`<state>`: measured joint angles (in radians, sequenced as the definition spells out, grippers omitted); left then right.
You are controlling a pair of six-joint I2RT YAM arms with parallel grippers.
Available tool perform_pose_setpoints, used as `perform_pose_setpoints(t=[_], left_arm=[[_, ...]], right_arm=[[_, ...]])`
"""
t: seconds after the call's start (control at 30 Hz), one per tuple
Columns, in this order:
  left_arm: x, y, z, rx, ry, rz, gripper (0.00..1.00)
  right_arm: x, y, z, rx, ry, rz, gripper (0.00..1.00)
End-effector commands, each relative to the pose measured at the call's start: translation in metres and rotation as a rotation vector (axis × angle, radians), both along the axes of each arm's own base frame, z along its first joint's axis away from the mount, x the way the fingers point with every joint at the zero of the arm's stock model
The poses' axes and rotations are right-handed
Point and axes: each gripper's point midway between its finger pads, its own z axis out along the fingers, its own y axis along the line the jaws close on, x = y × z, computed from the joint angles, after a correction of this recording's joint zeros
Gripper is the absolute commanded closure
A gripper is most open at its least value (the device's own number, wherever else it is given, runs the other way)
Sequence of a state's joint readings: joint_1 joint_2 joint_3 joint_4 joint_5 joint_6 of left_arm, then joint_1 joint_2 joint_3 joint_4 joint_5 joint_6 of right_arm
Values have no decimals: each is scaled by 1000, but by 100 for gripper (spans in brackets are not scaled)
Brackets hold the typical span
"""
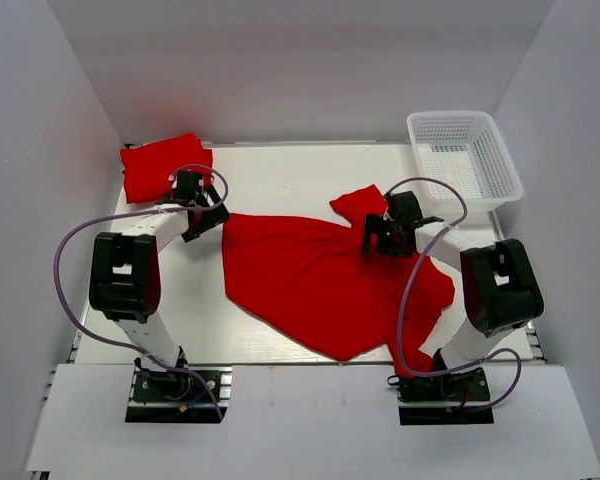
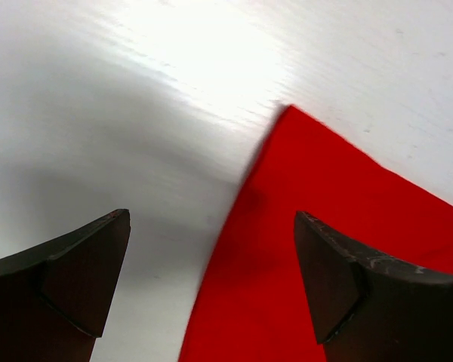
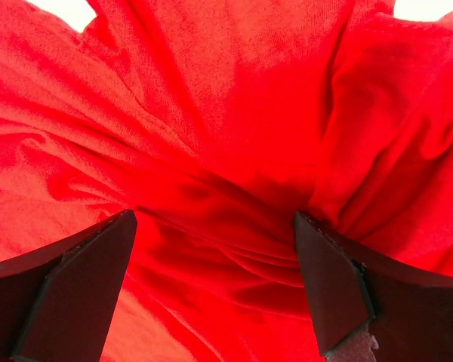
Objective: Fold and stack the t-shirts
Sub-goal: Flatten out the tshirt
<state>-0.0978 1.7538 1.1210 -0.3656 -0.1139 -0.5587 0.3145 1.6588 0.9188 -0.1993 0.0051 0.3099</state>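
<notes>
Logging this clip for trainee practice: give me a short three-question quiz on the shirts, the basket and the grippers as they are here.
1. True or false: the white mesh basket holds a red t-shirt.
2. Where does the folded red t-shirt lie? A) at the far left corner of the table B) inside the basket C) at the near edge
3. Are the left gripper and right gripper open or shut?
Key: 1 false, it is empty. 2 A. 3 both open, gripping nothing.
</notes>
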Motion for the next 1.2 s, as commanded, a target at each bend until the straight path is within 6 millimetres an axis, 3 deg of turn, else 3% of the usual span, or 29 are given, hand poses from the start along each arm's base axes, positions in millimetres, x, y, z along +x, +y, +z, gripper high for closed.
perform_pose_setpoints(t=[0.0,0.07,0.1,0.2,0.23,0.37,0.4,0.47,0.5,0.53,0.57,0.67,0.7,0.73,0.77,0.8,0.83,0.87,0.9,0.97,1.0,1.03,1.17], left_arm=[[22,-26,12,-57,-101,-116,1],[25,-31,5,-72,-99,-140,2],[24,-30,1,-66,-90,-147,2],[33,-36,-7,-62,-91,-178,8],[40,-37,-4,-56,-103,-187,11],[39,-44,-27,6,-29,-209,22],[41,-41,-30,27,-25,-205,25],[37,-48,-45,62,28,-228,30],[38,-41,-48,98,40,-205,33],[35,-43,-50,124,64,-216,38],[33,-43,-53,155,78,-212,44],[26,-42,-60,184,112,-221,58],[22,-47,-63,186,120,-234,69],[16,-47,-67,198,136,-239,84],[16,-47,-67,198,136,-239,84],[13,-47,-69,199,145,-239,100],[13,-47,-69,199,145,-239,100],[10,-47,-70,213,154,-242,100],[11,-45,-69,222,152,-226,100],[13,-46,-62,220,143,-225,100],[13,-46,-62,220,143,-225,100],[14,-44,-58,230,133,-217,100],[19,-42,-48,236,102,-197,100]], right_arm=[[4,7,15,22,-4,18,10],[17,11,28,32,-52,30,10],[35,15,48,42,-112,26,10],[66,13,77,38,-201,-12,10],[76,15,84,36,-223,-14,10],[109,7,104,-14,-294,-78,10],[120,11,119,-4,-325,-82,10],[128,8,111,-26,-313,-98,10],[131,6,108,-31,-306,-104,10],[140,8,121,-26,-334,-107,10],[145,5,107,-45,-310,-120,10],[164,0,110,-61,-310,-144,10],[168,-2,111,-67,-312,-155,10],[175,-5,99,-78,-292,-160,10],[182,-4,104,-75,-303,-162,10],[186,-7,93,-89,-285,-163,10],[190,-6,91,-94,-287,-154,10],[204,-4,106,-85,-325,-150,10],[208,-4,82,-109,-289,-131,10],[227,-3,96,-106,-332,-103,10],[231,-4,69,-130,-293,-86,10],[239,-1,75,-122,-313,-75,10],[254,-1,54,-129,-304,-50,10]])
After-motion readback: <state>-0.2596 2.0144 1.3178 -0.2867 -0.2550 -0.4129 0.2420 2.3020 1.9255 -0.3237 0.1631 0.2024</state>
